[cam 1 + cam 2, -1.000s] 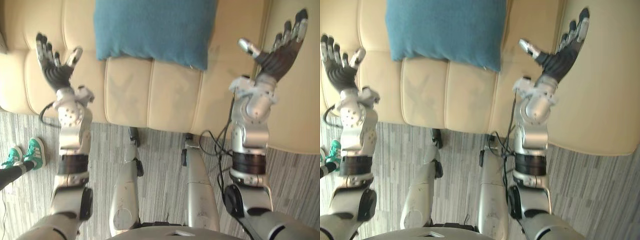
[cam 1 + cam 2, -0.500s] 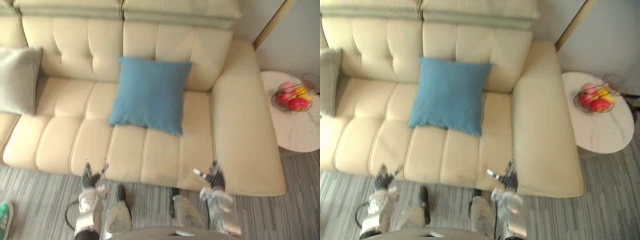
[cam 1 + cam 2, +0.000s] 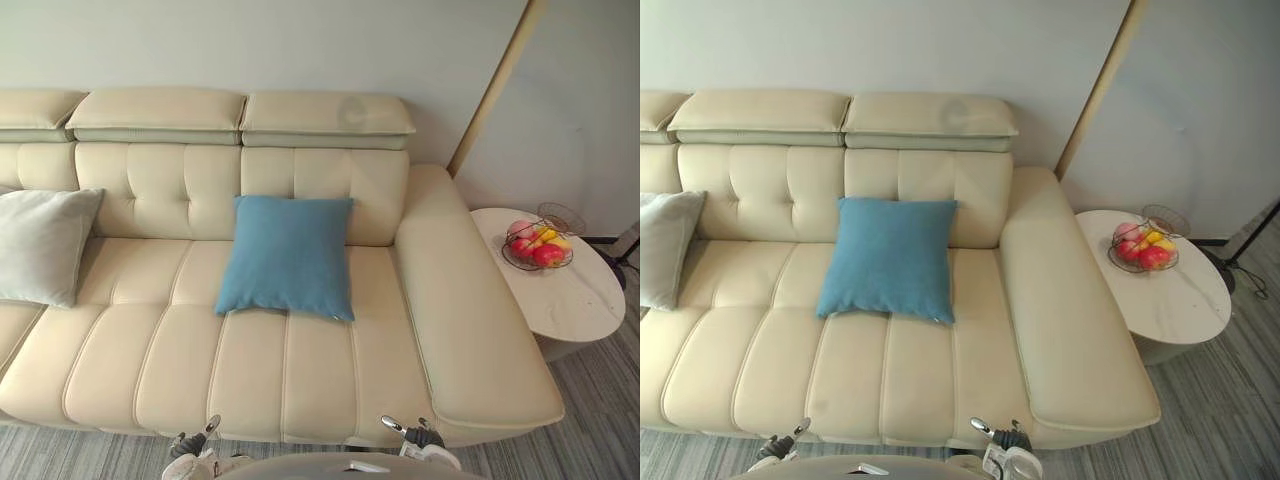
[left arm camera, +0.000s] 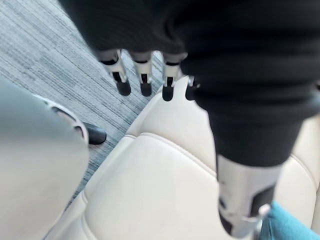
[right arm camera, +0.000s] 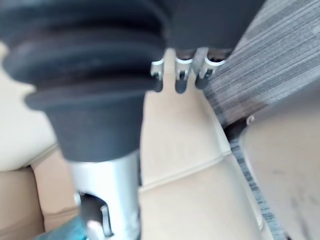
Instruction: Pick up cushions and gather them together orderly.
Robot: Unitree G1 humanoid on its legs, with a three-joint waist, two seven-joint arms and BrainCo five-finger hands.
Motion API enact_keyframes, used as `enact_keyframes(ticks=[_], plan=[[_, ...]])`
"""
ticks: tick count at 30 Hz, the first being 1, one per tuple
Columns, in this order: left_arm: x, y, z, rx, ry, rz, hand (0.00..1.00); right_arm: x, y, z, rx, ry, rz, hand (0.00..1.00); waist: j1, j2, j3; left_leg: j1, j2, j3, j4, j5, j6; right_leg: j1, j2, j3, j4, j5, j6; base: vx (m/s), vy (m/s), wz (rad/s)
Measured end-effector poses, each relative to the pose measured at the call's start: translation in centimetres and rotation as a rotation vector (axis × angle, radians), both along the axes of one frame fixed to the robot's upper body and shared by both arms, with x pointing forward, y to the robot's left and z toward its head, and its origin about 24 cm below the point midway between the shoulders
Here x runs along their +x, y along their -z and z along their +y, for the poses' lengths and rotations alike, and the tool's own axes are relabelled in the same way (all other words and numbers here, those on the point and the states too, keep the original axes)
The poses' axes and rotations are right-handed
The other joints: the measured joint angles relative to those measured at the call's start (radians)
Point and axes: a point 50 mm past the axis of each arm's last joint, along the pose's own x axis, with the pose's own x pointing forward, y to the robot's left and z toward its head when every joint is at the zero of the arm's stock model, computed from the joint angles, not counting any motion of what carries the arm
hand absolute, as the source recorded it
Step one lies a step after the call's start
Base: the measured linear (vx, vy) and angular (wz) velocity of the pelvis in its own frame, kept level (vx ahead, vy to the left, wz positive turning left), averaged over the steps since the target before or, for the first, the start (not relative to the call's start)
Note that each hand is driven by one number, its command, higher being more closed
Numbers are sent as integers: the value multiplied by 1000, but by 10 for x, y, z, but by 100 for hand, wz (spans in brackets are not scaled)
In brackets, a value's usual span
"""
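Observation:
A blue cushion [image 3: 288,255] leans upright against the backrest in the middle of the cream sofa [image 3: 150,360]. A pale grey cushion [image 3: 38,245] leans at the sofa's left end, well apart from the blue one. My left hand [image 3: 188,444] and right hand [image 3: 418,437] show at the lower edge, in front of the sofa's front edge and far from both cushions. In the left wrist view my left hand [image 4: 142,75] is open and holds nothing, with a corner of the blue cushion [image 4: 296,226] past the thumb. My right hand [image 5: 181,74] is also open and holds nothing.
The sofa's wide right armrest [image 3: 470,320] runs toward me. Beyond it stands a round white side table [image 3: 575,300] with a wire basket of fruit [image 3: 537,246]. A slanted pole [image 3: 490,85] leans on the wall. Grey striped floor [image 3: 600,420] lies in front.
The camera has lifted from a close look at the sofa's front to the whole sofa, so both hands now sit at the lower edge. The cushions have not moved.

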Motion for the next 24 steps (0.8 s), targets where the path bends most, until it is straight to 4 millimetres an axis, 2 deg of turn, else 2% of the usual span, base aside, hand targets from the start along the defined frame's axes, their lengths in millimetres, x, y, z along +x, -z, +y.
enact_keyframes(ticks=[3,5,6,7,8,9,10,11,12,13,14,15,16,17,18,19,20,22,24], plan=[[2,0,1,6,-16,11,0,9,-2,2,1,-8,-20,0,7,-8,13,-7,0,59,40,-26,3,-23,2,52,-6,30,-11,-66,30,-59],[5,-1,4,15,-31,2,0,16,-4,5,6,-13,-38,0,10,-14,28,-41,12,84,116,-65,27,-38,-13,-13,-23,21,-111,-111,31,-55],[6,-1,3,15,-40,3,0,18,-4,5,5,-12,-41,0,15,-4,30,-50,23,79,133,-73,43,-39,-27,-116,-38,-9,-223,-88,20,-43],[10,-1,-2,13,-46,-1,0,24,-7,4,-6,-18,-57,0,24,26,41,-65,66,90,145,-68,50,-66,-51,-212,93,-76,-166,-87,-9,-31],[12,-1,0,19,-47,-3,0,26,-7,5,-7,-22,-61,0,21,27,51,-72,69,86,156,-69,51,-97,-65,-233,219,-93,-137,-86,-47,7],[13,-3,4,39,-47,-1,0,25,-6,8,-12,-37,-53,0,18,2,49,-83,68,64,171,-70,52,-128,-100,-261,437,-138,-98,-65,-91,56],[12,-4,13,65,-40,-1,0,23,-4,15,-8,-55,-37,0,21,-32,41,-86,60,37,183,-68,49,-104,-129,-283,620,-168,-50,-45,-103,63],[12,-5,15,71,-42,-2,0,22,-3,17,-3,-55,-29,0,23,-44,33,-91,55,29,187,-67,47,-90,-140,-287,651,-166,-46,-27,-119,52],[10,-6,20,86,-45,-5,0,18,0,19,7,-58,-7,0,33,-74,17,-92,22,17,194,-57,40,-65,-165,-290,630,-142,-14,-2,-127,11],[12,-6,17,77,-42,-3,0,25,-2,16,-3,-67,-15,0,49,-68,14,-129,35,5,238,-42,48,-38,-133,-298,542,-146,-5,-39,-107,1],[15,-6,15,73,-34,-9,0,32,-4,14,-12,-79,-28,0,49,-54,17,-168,37,-7,257,-50,54,-14,-123,-290,490,-144,-6,-181,-31,-17],[17,-5,9,64,-12,-11,0,36,-5,7,-42,-100,-26,0,52,-42,10,-192,-23,-64,210,-55,53,6,-124,-249,371,-144,-6,-267,112,-50],[19,-5,-1,50,14,-16,0,45,-9,-3,-79,-116,-39,0,61,9,11,-215,-56,-96,152,2,103,21,-91,-224,254,-147,0,-266,156,-64],[20,-5,0,57,26,-16,0,50,-11,-1,-76,-124,-47,0,58,11,10,-230,-55,-75,155,15,99,27,-98,-220,220,-159,4,-201,81,-68],[31,-8,4,93,89,-23,0,62,-14,6,-68,-151,-74,0,51,13,43,-255,-46,-66,159,25,101,29,-88,-236,171,-177,-12,-178,-17,-26],[37,-9,4,104,126,-31,0,65,-15,8,-64,-154,-81,0,48,18,68,-257,-39,-68,163,31,98,35,-80,-233,161,-176,-3,-242,-65,-11],[41,-10,1,111,169,-35,0,63,-14,9,-63,-150,-72,0,42,29,92,-251,-29,-70,162,38,85,47,-64,-235,141,-159,-8,-210,-25,0],[39,-9,-1,111,182,-28,0,51,-9,7,-63,-139,-40,0,41,38,91,-225,-18,-68,111,74,70,51,-46,-234,120,-135,-3,-238,-34,-7],[34,-8,-4,105,194,-16,0,46,-8,5,-64,-128,-24,0,20,42,87,-192,-17,-68,28,87,49,44,-38,-239,110,-117,-14,-175,-40,-10]])
